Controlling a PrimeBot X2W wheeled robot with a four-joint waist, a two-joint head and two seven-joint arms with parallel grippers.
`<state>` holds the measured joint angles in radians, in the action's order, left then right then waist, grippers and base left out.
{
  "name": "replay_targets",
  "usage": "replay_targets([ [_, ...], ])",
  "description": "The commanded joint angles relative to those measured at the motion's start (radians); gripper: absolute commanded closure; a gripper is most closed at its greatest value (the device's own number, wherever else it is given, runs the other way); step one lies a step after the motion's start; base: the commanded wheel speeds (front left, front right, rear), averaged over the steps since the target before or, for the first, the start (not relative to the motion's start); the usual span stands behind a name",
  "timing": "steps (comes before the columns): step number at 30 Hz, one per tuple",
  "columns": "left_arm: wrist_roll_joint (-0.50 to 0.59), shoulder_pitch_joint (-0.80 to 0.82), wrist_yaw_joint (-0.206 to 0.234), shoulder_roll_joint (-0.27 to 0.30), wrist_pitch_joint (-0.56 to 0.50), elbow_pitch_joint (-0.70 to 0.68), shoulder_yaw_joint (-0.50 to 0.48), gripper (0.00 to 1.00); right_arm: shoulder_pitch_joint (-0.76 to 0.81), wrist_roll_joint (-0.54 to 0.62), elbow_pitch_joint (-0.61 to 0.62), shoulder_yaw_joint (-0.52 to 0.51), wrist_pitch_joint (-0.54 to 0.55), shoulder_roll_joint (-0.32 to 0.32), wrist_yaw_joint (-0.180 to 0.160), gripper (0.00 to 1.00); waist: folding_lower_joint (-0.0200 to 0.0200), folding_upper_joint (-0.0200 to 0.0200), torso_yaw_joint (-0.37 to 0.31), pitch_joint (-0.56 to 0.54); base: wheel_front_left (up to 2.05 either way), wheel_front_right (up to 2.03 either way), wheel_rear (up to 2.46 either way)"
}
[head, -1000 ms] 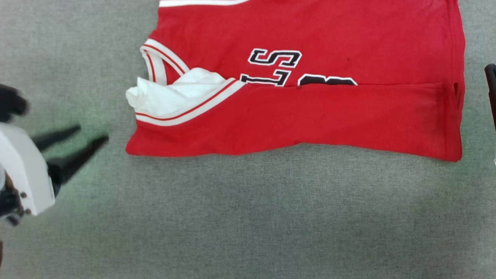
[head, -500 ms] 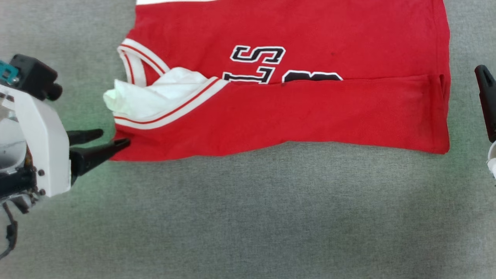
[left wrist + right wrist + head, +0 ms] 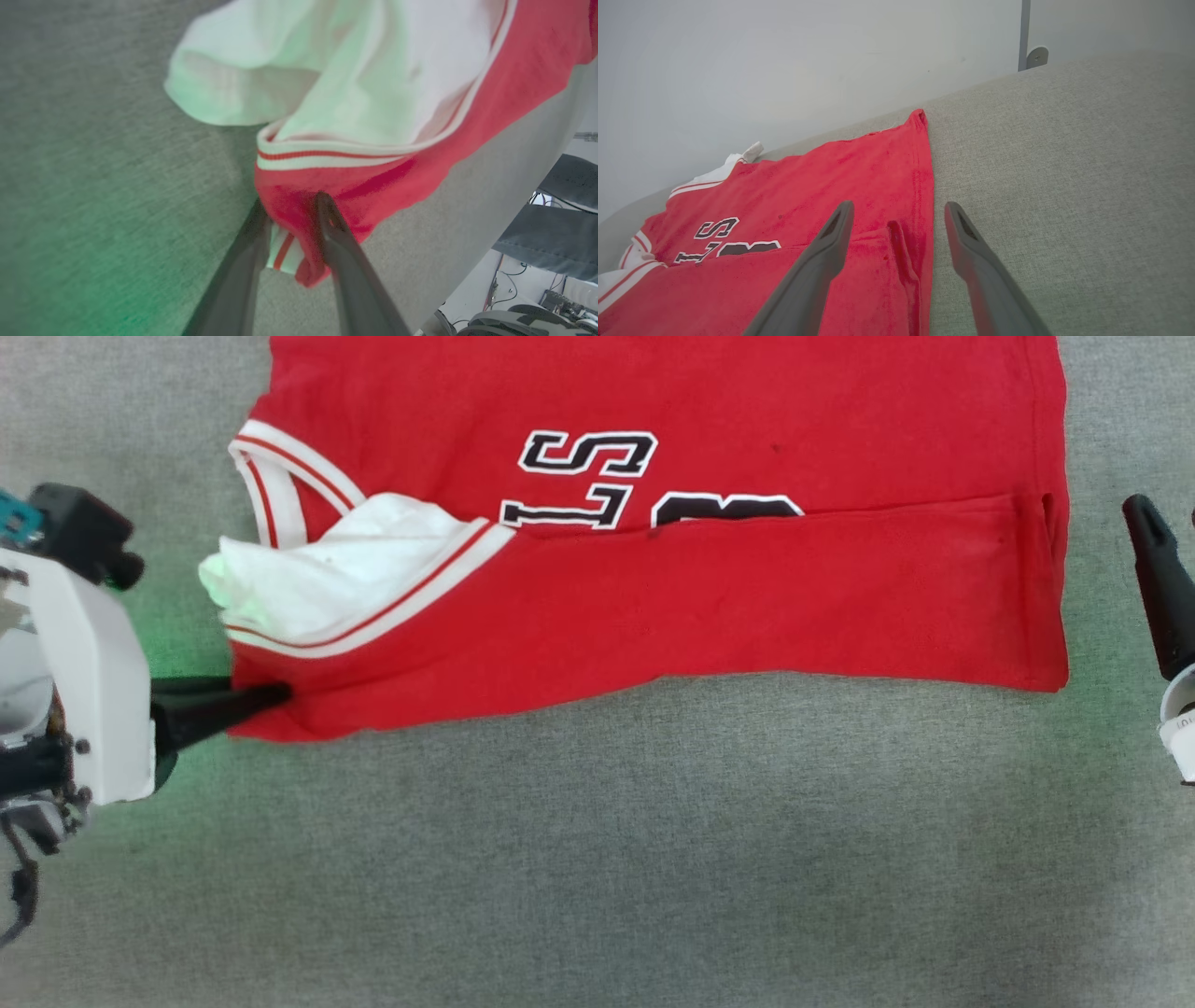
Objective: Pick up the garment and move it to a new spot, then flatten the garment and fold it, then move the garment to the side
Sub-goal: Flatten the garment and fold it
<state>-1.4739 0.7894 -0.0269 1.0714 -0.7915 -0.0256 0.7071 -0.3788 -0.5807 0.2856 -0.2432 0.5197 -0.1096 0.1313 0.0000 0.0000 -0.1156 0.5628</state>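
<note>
Left gripper [image 3: 292,205], apart from the garment [image 3: 653,607] a second ago, now closes on its shoulder corner; right gripper [image 3: 899,207] hangs spread beside its hem, so folding likely resumes.

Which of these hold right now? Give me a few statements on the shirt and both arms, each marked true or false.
1. The jaws of the left gripper are closing on a corner of the red jersey T-shirt with white sleeves. True.
2. The jaws of the right gripper are clamped on the shirt's hem. False: they stand open, holding nothing, and in the head view they are clear of the shirt's edge.
3. The shirt's near side is folded over, covering part of the black lettering. True.
4. The shirt lies on a bare wooden table. False: it lies on a grey woven surface.
</note>
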Motion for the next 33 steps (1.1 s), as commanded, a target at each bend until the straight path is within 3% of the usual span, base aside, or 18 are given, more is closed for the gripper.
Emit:
replay_targets([
  [1, -0.008, -0.049, -0.007, -0.043, -0.004, 0.013, 0.036, 1.00, -0.004, 0.008, 0.001, 0.011, 0.008, -0.016, -0.001, 0.00, 0.0000, 0.0000, 0.000, -0.001, 0.00, 0.00, 0.00],
  [5, -0.017, -0.048, -0.018, -0.043, 0.012, 0.020, 0.023, 1.00, 0.016, 0.056, 0.014, 0.061, 0.092, -0.097, -0.001, 0.00, 0.0000, 0.0000, 0.003, -0.005, 0.00, 0.00, 0.00],
  [13, -0.012, -0.049, -0.041, -0.039, 0.050, 0.011, 0.002, 1.00, 0.011, 0.105, 0.058, 0.159, 0.468, -0.274, -0.001, 0.00, 0.0000, 0.0000, 0.016, 0.000, 0.00, 0.00, 0.00],
  [17, -0.010, -0.044, -0.049, -0.046, 0.060, 0.002, -0.001, 1.00, -0.033, 0.155, 0.026, 0.185, 0.562, -0.295, -0.001, 0.00, 0.0000, 0.0000, 0.026, 0.012, 0.00, 0.00, 0.00],
  [24, 0.007, -0.029, -0.057, -0.068, 0.084, 0.021, -0.003, 1.00, -0.069, 0.133, -0.108, 0.253, 0.631, -0.231, -0.001, 0.00, 0.0000, 0.0000, 0.039, 0.026, 0.00, 0.00, 0.00],
  [25, 0.010, -0.028, -0.060, -0.073, 0.086, 0.024, -0.003, 1.00, -0.072, 0.136, -0.118, 0.260, 0.631, -0.229, -0.001, 0.14, 0.0000, 0.0000, 0.040, 0.026, 0.00, 0.00, 0.00],
  [26, 0.010, -0.028, -0.062, -0.075, 0.089, 0.026, -0.003, 1.00, -0.075, 0.138, -0.125, 0.263, 0.629, -0.225, -0.001, 0.52, 0.0000, 0.0000, 0.041, 0.026, 0.00, 0.00, 0.00],
  [28, 0.012, -0.030, -0.065, -0.080, 0.096, 0.030, -0.002, 1.00, -0.073, 0.133, -0.129, 0.262, 0.619, -0.214, -0.001, 1.00, 0.0000, 0.0000, 0.044, 0.024, 0.00, 0.00, 0.00],
  [33, -0.015, -0.068, -0.078, -0.051, 0.129, 0.020, -0.025, 1.00, -0.064, 0.129, -0.102, 0.217, 0.589, -0.208, -0.001, 1.00, 0.0000, 0.0000, 0.049, 0.005, 0.00, 0.00, 0.00],
])
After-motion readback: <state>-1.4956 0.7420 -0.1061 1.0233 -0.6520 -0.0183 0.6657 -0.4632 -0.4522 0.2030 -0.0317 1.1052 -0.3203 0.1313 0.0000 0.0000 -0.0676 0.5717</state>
